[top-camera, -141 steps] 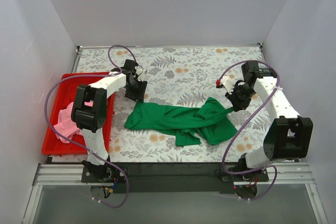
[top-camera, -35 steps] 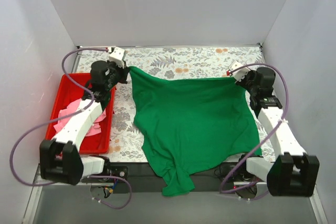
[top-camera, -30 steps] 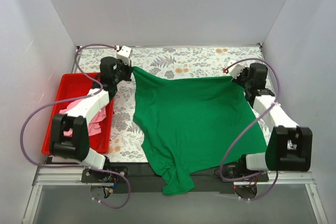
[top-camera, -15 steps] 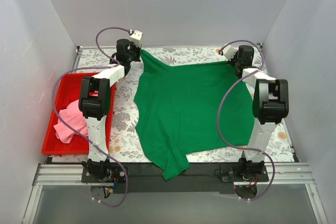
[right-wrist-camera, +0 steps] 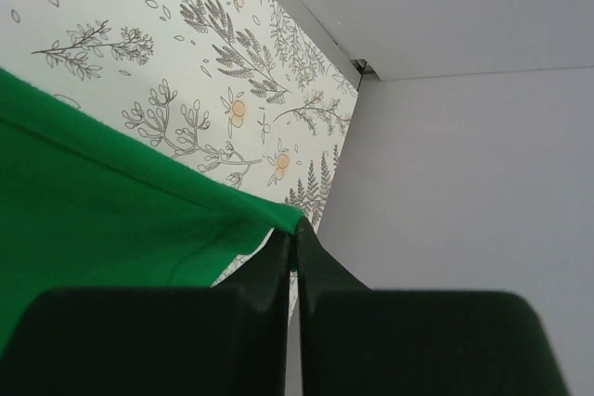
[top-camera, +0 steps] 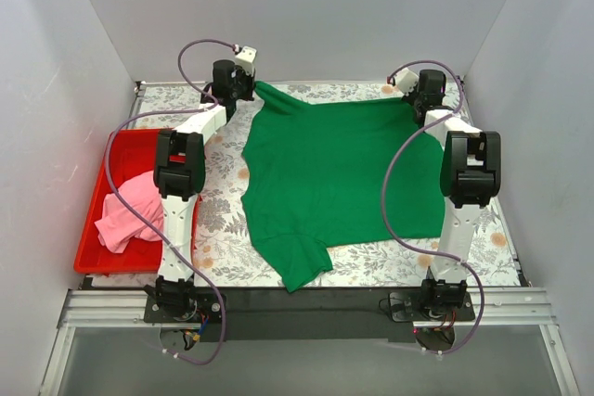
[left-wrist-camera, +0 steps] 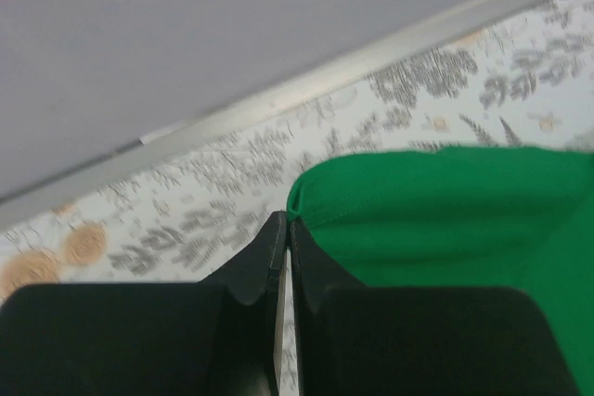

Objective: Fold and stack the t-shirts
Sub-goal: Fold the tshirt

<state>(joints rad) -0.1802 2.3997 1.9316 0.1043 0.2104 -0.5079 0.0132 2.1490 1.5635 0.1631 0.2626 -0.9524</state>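
You are not seeing any readable text, label, brand, number or sign in these views; nothing near or far is showing lettering you can make out.

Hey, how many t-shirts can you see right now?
2. The green t-shirt lies spread on the table. The pink t-shirt sits bunched in the red tray at left; another could hide beneath it.

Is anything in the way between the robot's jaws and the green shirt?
No, nothing visible is in the way. The left jaws and the right jaws are each shut directly on a far corner of the green t-shirt, pinching the cloth at their tips.
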